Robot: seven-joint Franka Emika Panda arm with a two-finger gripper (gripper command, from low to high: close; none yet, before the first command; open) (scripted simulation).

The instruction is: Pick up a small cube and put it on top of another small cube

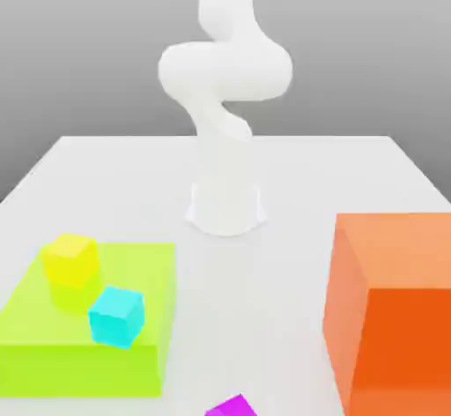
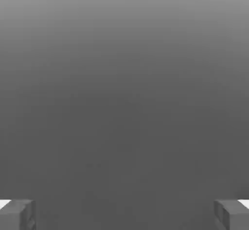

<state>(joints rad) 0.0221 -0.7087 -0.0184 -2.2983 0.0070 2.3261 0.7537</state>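
Nearest, at the table's front edge, lies a magenta piece, cut off by the frame. Behind it, toward the exterior view's left, the cyan cube sits at the green block's front edge, by its right corner; the yellow cube sits farther back, near the left edge. Farthest stands the arm, rising past the picture's top. The gripper is released, jaws wide, nothing between them, facing grey backdrop. Cyan looks the likelier pick, yellow the base; both probably lie well below the hand, so it must turn down toward them. Neither cube has a long axis; cyan's faces look turned askew to the block's edges.
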